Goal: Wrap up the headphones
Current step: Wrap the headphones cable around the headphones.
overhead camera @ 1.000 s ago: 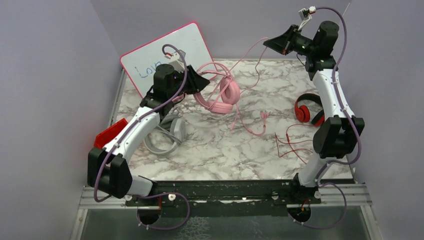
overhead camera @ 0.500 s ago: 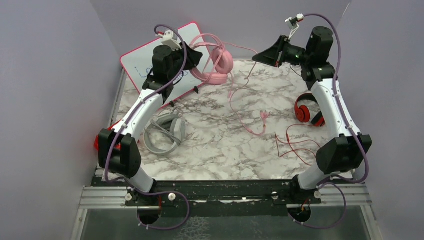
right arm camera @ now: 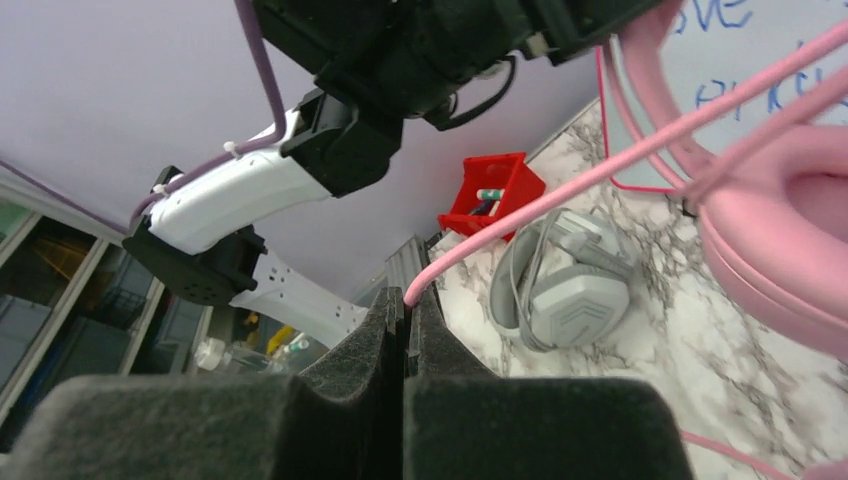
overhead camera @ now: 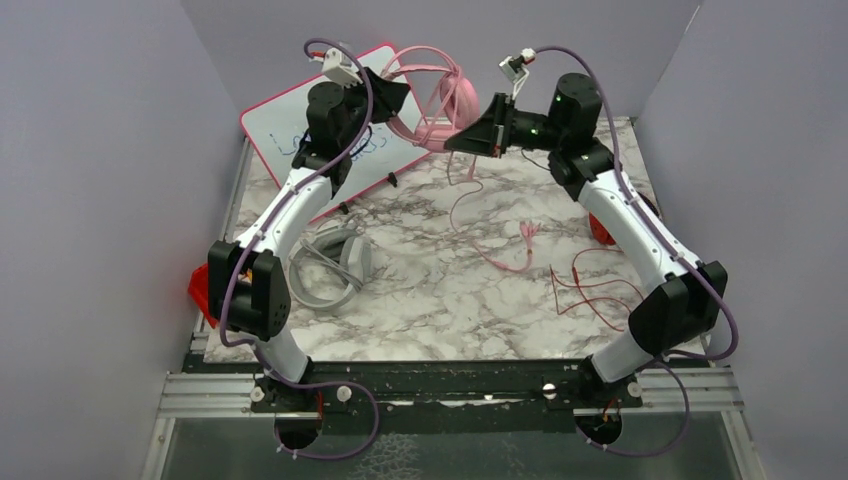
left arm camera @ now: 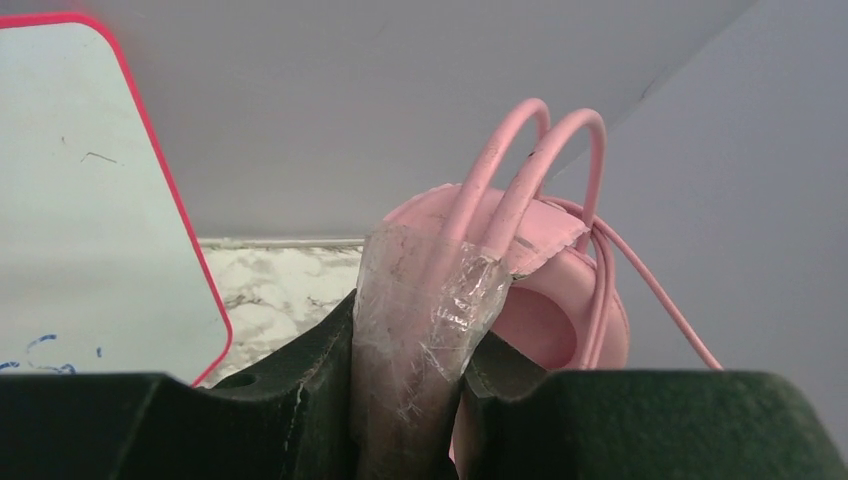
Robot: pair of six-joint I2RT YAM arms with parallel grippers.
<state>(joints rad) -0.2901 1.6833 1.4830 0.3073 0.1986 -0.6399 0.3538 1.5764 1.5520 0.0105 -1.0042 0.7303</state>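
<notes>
The pink headphones point(overhead camera: 442, 98) hang in the air at the back, with my left gripper point(overhead camera: 397, 96) shut on their headband. In the left wrist view the jaws point(left arm camera: 415, 345) clamp the tape-wrapped band, and a pink cup point(left arm camera: 560, 320) shows behind. My right gripper point(overhead camera: 468, 137) sits just right of the cups, shut on the pink cable point(right arm camera: 520, 215), which runs taut from its tips point(right arm camera: 408, 300) toward the cup point(right arm camera: 790, 215). The rest of the cable point(overhead camera: 498, 252) trails down onto the table. The grey headphones point(overhead camera: 330, 265) lie at left. The red pair point(overhead camera: 601, 228) is mostly hidden behind my right arm.
A whiteboard point(overhead camera: 295, 130) leans at the back left, right behind the left gripper. A red bin point(overhead camera: 205, 285) sits at the left table edge. A thin red cable point(overhead camera: 580, 285) sprawls at front right. Purple walls close in on three sides.
The left arm has lifted the pink headphones higher and toward the back wall. The right gripper has swung left with the cable, close to the cups.
</notes>
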